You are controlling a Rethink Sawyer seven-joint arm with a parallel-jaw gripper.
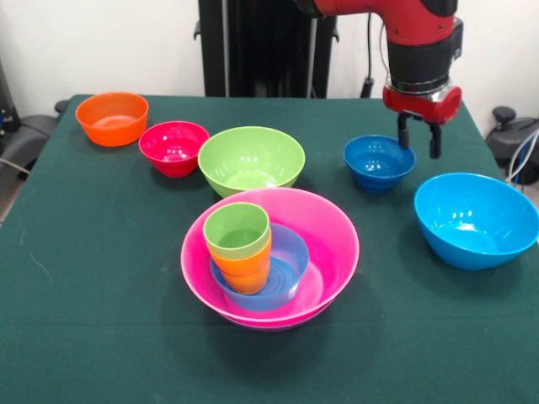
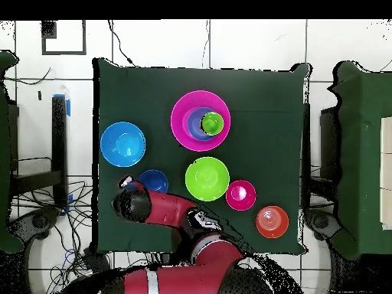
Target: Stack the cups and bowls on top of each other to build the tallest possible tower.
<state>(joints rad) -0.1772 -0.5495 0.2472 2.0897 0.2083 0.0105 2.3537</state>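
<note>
Tower (image 1: 269,261) so far just 2 cups in lt-blue bowl in pink; gripper (image 1: 419,139) empty, fingers parted, over dk-blue bowl (image 1: 379,162) rim — glossy wall could slip, tip.

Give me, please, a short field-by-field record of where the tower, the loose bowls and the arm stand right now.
tower: light green cup nested in orange cup, in light-blue small bowl, in pink bowl
loose bowls: orange bowl, red bowl, lime green bowl, dark-blue bowl, sky-blue bowl, all upright on the green table
gripper: jaws open, at the dark-blue bowl's rim, holding nothing
</note>
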